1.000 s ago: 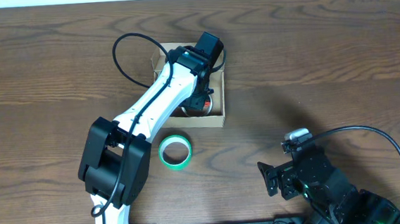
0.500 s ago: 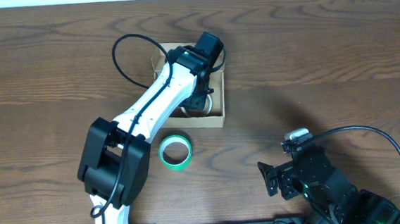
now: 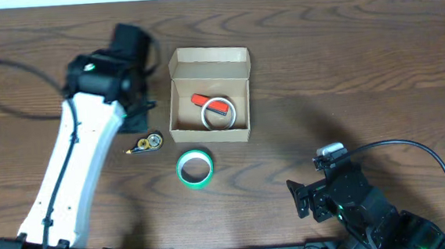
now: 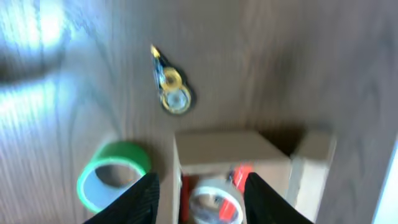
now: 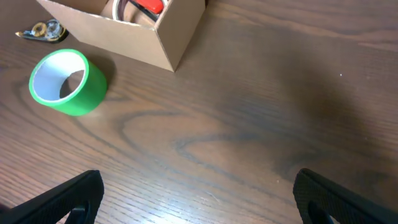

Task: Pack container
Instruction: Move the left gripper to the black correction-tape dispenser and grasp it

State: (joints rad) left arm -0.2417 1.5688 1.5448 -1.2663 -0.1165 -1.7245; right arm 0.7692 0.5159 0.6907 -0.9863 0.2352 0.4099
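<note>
The container (image 3: 210,134) is a tan cardboard box with its flap lid open at the far side. It stands at the table's middle. Inside lie a clear tape roll (image 3: 205,118) and a red item (image 3: 203,100). My left gripper (image 3: 138,113) is open and empty, above the table left of the box. In the left wrist view (image 4: 200,205) its fingers frame the box (image 4: 224,149) and the clear roll (image 4: 214,183). My right gripper (image 3: 302,197) is open and empty at the near right, and shows in the right wrist view (image 5: 199,202). The box (image 5: 118,34) lies far ahead of it.
A green tape roll (image 3: 182,169) lies just in front of the box; it also shows in the wrist views (image 4: 127,155) (image 5: 93,87). A small yellow tape dispenser (image 3: 147,143) lies left of the box's front corner (image 4: 173,93) (image 5: 40,30).
My left arm has pulled out of the box and swung left, with its gripper empty. The clear roll and red item now show inside the box. The right arm has not moved.
</note>
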